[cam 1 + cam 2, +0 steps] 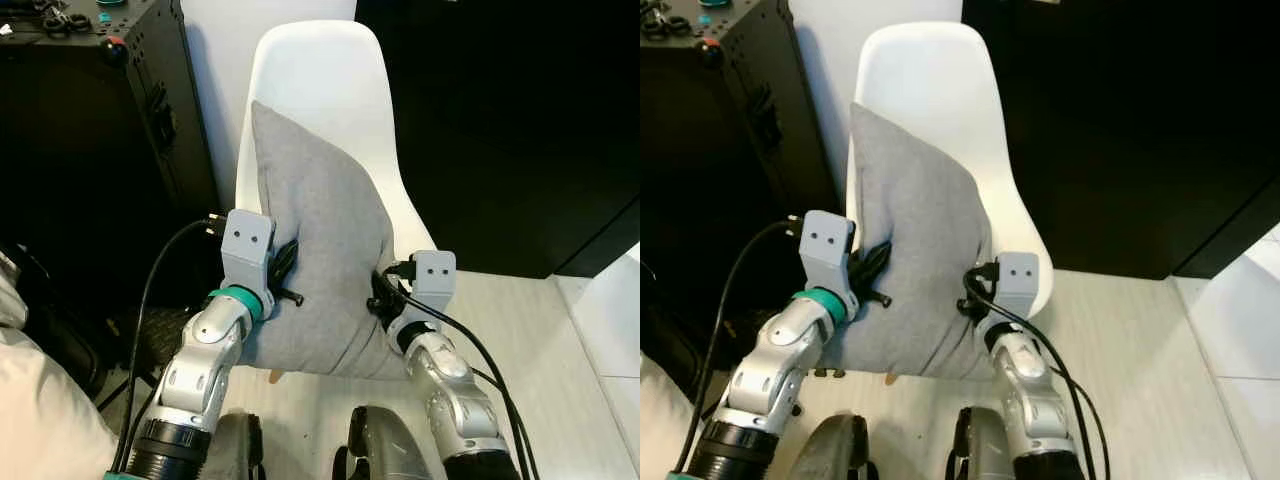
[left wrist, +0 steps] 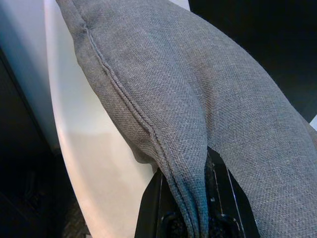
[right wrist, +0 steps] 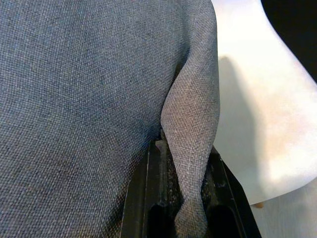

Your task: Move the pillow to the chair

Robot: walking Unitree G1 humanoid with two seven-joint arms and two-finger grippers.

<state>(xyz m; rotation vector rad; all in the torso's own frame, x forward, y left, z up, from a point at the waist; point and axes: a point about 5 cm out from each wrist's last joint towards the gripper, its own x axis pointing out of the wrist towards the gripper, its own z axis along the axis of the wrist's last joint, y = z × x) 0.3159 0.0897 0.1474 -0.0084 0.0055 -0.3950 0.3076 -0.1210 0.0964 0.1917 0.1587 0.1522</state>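
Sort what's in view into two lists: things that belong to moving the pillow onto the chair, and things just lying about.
Part of the job:
- grey pillow, over the seat
- white chair
- left gripper, shut on the pillow's edge
- right gripper, shut on the opposite edge

Just there:
- black case beside the chair
- black cabinet behind it
- pale floor

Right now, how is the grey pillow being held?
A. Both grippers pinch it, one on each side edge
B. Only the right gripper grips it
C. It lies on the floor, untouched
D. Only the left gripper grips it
A. The left gripper and the right gripper each clamp a side edge of the pillow, which stands over the white chair; both wrist views show fabric pinched between black fingers.
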